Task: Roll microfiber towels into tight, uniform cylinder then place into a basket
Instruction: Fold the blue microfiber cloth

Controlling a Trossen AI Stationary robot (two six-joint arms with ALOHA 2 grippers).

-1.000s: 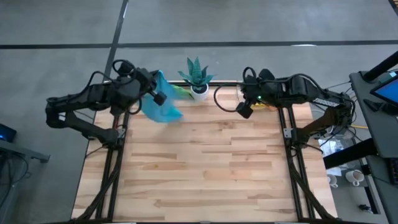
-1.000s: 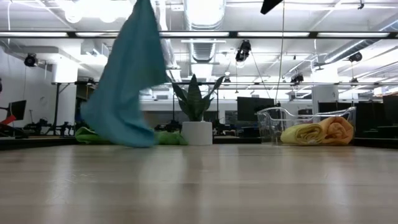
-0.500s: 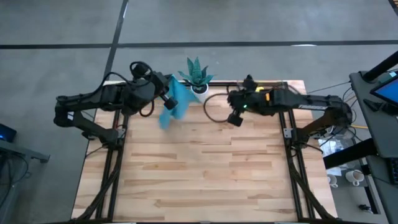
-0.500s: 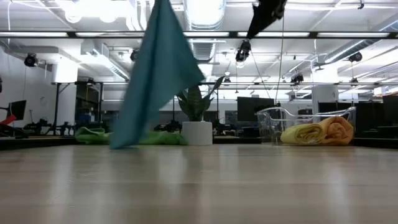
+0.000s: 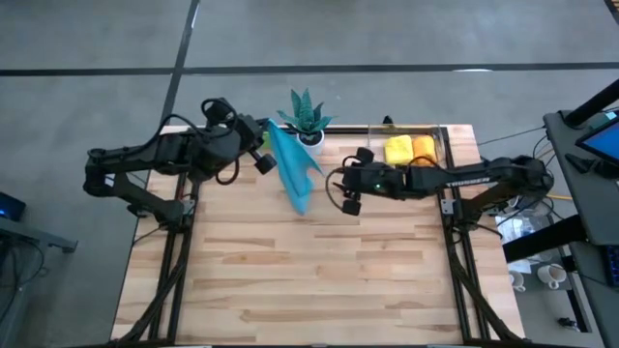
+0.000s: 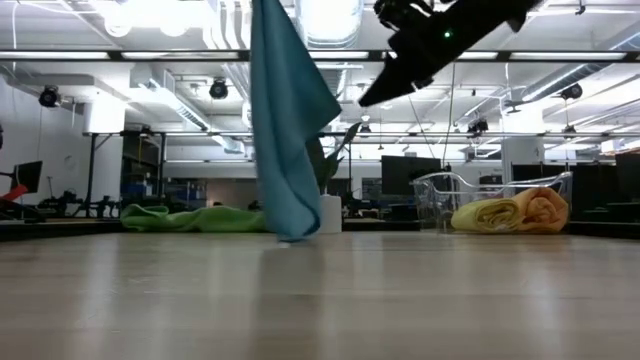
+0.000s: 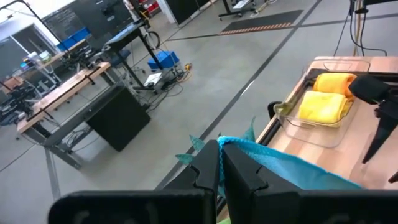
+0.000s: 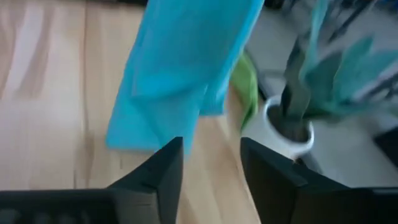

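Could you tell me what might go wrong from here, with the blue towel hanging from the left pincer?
The blue towel dangles from one corner in the shut left pincer, its lower edge barely brushing the table, so it may land bunched. The open right pincer could miss the swaying cloth. The potted plant stands close behind and could be knocked.

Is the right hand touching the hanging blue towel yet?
Apart. The high view shows bare table between the open right hand and the blue towel, which hangs from the shut left hand.
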